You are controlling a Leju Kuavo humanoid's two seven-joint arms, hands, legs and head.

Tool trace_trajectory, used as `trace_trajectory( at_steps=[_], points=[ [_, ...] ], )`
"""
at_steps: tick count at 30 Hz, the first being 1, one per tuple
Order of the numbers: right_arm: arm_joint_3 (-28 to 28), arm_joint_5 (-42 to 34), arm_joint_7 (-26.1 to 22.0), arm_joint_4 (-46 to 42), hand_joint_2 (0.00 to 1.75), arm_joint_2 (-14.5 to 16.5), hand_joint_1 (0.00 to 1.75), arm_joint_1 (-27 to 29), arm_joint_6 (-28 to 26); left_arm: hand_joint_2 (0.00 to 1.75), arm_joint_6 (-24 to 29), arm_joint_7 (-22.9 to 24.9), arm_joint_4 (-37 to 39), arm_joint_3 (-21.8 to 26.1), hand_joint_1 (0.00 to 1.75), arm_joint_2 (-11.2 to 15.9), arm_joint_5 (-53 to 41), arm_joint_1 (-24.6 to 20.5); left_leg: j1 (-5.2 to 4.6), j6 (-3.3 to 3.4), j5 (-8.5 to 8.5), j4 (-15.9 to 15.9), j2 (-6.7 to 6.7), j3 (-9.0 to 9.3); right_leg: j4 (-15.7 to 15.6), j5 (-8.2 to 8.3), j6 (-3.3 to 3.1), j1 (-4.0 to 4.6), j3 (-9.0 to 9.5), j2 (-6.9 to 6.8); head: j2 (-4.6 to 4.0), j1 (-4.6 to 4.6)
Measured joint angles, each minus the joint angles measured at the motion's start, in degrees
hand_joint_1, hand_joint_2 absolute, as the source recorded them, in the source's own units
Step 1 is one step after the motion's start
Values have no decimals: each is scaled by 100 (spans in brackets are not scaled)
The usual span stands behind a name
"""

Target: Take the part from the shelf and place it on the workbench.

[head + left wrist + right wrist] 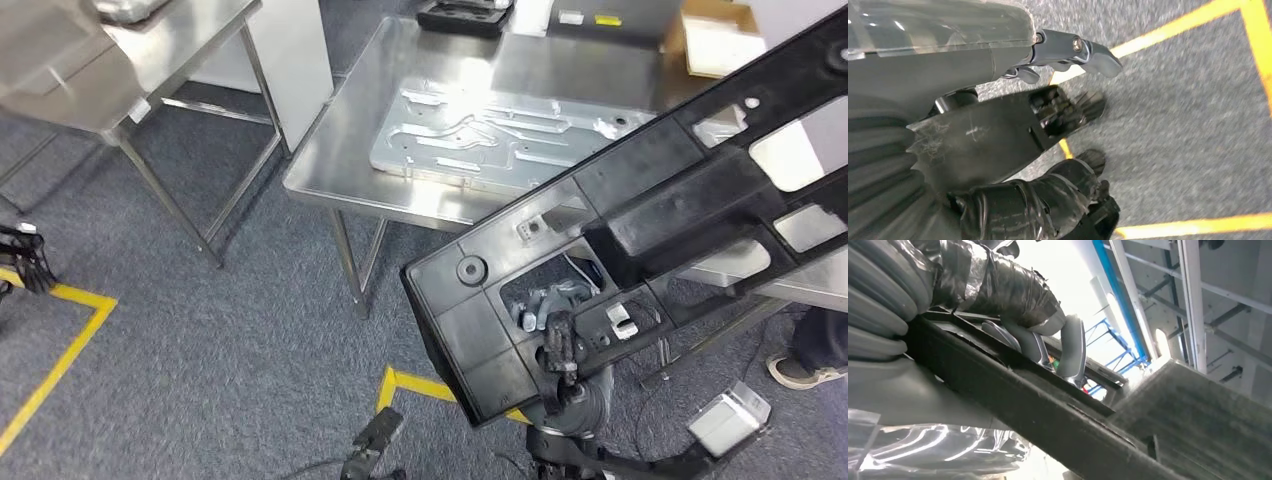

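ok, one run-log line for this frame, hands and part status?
phase: carrying | right robot hand: grips black plastic part | left robot hand: hanging over floor, holds nothing | part: off shelf, not yet on steel workbench

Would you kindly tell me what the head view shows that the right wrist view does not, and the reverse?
Head view alone: the stainless steel workbench bearing a pressed grey metal panel, grey carpet with yellow floor tape, and a person's shoe. Right wrist view alone: white ceiling beams and a blue frame. Both: the long black plastic part, which the right hand grips.
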Motion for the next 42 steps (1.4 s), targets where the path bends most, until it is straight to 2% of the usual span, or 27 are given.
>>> trace_trajectory(
  at_steps=[2, 3, 4, 5, 7, 8, 9, 12, 14, 17, 19, 20, 21, 22, 23, 24, 25, 26, 29, 30, 32, 33, 34, 35, 38, 39, 42],
  points=[
    [-5, 1, 1, 1, 175, -1, 175, 2, -1, 175, 0, 2, 0, 0, 0, 1, 1, 6, -16, 24, -129, -4, -10, 143, 539, -324, -2, 23, -488, -5, 0, 25],
    [-8, -1, 3, 1, 175, -1, 175, 4, -1, 175, 0, 3, 0, 0, 0, 1, 1, 11, -25, 32, -201, -3, -18, 225, 622, -441, -8, 37, -675, -6, 0, 28],
    [-10, -3, 4, 1, 175, -2, 175, 6, -1, 175, 1, 4, 0, 0, 0, 1, 0, 14, -34, 38, -278, -1, -29, 319, 537, -433, -18, 49, -785, -6, 0, 28],
    [-13, -5, 6, 1, 175, -2, 175, 7, -1, 175, 0, 4, 0, 0, 0, 0, -1, 14, -39, 38, -359, 0, -39, 422, 318, -273, -34, 59, -829, -6, 0, 29],
    [-19, -8, 5, 7, 175, -3, 175, 8, -1, 175, -2, 4, 0, 0, 0, -4, -5, 17, -49, 16, -532, 3, -53, 602, -281, 423, -88, 86, -842, -5, -1, 27],
    [-20, -9, 7, 14, 175, -3, 175, 5, -1, 175, -5, 4, 0, 0, 0, -6, -7, 13, -55, -6, -606, 4, -58, 663, -486, 700, -126, 106, -825, -6, -1, 29],
    [-21, -9, 8, 22, 175, -4, 175, 4, -1, 175, -9, 1, 0, 0, 0, -7, -9, 11, -59, -33, -661, -2, -61, 704, -605, 883, -170, 123, -810, -4, -1, 31],
    [-22, -3, 40, 31, 175, 4, 175, -9, 4, 175, -50, -33, 0, 0, 0, 12, -4, 8, -63, -109, -681, 82, -58, 748, -678, 866, -291, 120, -686, 9, -1, 38],
    [-22, 8, 83, 33, 175, 26, 175, -31, 14, 175, -92, -79, 0, 0, 0, 35, 8, 21, -57, -168, -701, 459, -34, 562, -739, 793, -347, 92, -529, 2, -1, 19],
    [-21, 18, 107, 55, 175, 51, 175, -85, 25, 175, -116, -120, 0, 0, 0, 78, 34, 56, -22, -265, -993, 1453, 5, -190, -777, 641, -373, 82, -316, -12, -1, 5],
    [-19, 10, 108, 86, 175, 63, 175, -106, 27, 175, -112, -134, 0, 0, 0, 100, 58, 100, -15, -271, -1125, 1702, 20, -584, -777, 516, -370, 88, -161, -9, -1, 3],
    [-13, -4, 111, 110, 175, 76, 175, -132, 30, 175, -105, -150, 0, 0, 0, 110, 73, 122, -18, -251, -1022, 1560, 23, -647, -777, 448, -369, 92, -68, -6, -1, 3],
    [2, -22, 114, 138, 175, 95, 175, -174, 33, 175, -99, -180, 0, 1, 0, 120, 94, 138, -31, -215, -762, 1234, 25, -614, -780, 380, -368, 98, 26, -4, -1, 4],
    [18, -38, 118, 170, 175, 118, 175, -225, 36, 175, -93, -215, 0, 2, 0, 132, 118, 152, -55, -167, -386, 814, 37, -532, -787, 314, -366, 99, 100, -3, -2, 5],
    [39, -51, 122, 208, 175, 139, 175, -278, 37, 175, -90, -251, 1, 5, 0, 148, 144, 168, -91, -122, -106, 482, 43, -466, -794, 255, -354, 101, 179, 7, -2, 13],
    [71, -60, 125, 255, 175, 166, 175, -330, 36, 175, -91, -289, 1, 13, 0, 171, 172, 185, -126, -80, 65, 226, 44, -414, -809, 202, -329, 100, 220, 15, -2, 17],
    [102, -65, 130, 305, 175, 193, 175, -371, 35, 175, -93, -316, 2, 21, 0, 195, 195, 209, -152, -43, 138, 96, 41, -377, -812, 183, -301, 101, 269, 23, -2, 20],
    [144, -67, 133, 355, 175, 222, 175, -411, 34, 175, -95, -340, 3, 29, 0, 223, 216, 236, -164, -17, 99, 60, 26, -356, -807, 183, -272, 104, 319, 30, -1, 28],
    [229, -56, 137, 474, 175, 286, 175, -522, 30, 175, -98, -358, 3, 37, 0, 268, 243, 285, -135, 59, 188, -82, 5, -136, -662, 85, -217, 112, 360, 17, -1, 38],
    [237, -47, 137, 509, 175, 296, 175, -551, 28, 175, -97, -349, 2, 39, 0, 270, 238, 282, -128, 79, 186, -94, 2, -77, -478, -52, -196, 112, 276, 11, -1, 45],
    [258, -27, 132, 575, 175, 312, 175, -586, 26, 175, -91, -322, 2, 46, 0, 271, 210, 273, -127, 104, 138, -91, -2, -47, 140, -403, -148, 104, -95, 3, 0, 60],
    [275, -22, 130, 607, 175, 317, 175, -594, 25, 175, -84, -309, 2, 49, 0, 273, 192, 275, -125, 108, 112, -79, -4, -42, 437, -525, -125, 96, -319, 2, 0, 63],
    [292, -21, 127, 635, 175, 321, 175, -596, 25, 175, -74, -302, 2, 50, 0, 275, 171, 282, -122, 104, 83, -63, -6, -37, 593, -536, -104, 83, -480, 1, -1, 64],
    [304, -20, 123, 664, 175, 322, 175, -596, 25, 175, -63, -299, 2, 50, 0, 276, 156, 289, -115, 93, 48, -36, -12, -27, 542, -404, -85, 66, -544, -1, -1, 67],
    [316, -16, 108, 748, 175, 332, 175, -597, 24, 175, -21, -274, 0, 50, 0, 272, 114, 275, -77, 23, -78, 72, -31, 17, -323, 301, -45, 31, -364, 3, -1, 68],
    [317, -12, 106, 771, 175, 335, 175, -599, 22, 175, -6, -255, 1, 50, 0, 271, 99, 261, -69, -7, -101, 94, -34, 11, -529, 393, -70, 42, -323, 10, -1, 73],
    [319, -1, 100, 813, 175, 337, 175, -584, 21, 175, 38, -158, 1, 50, 0, 269, 31, 226, -70, -80, -106, 117, -35, -31, -671, 433, -216, 85, -320, 33, -1, 67]
  ],
)
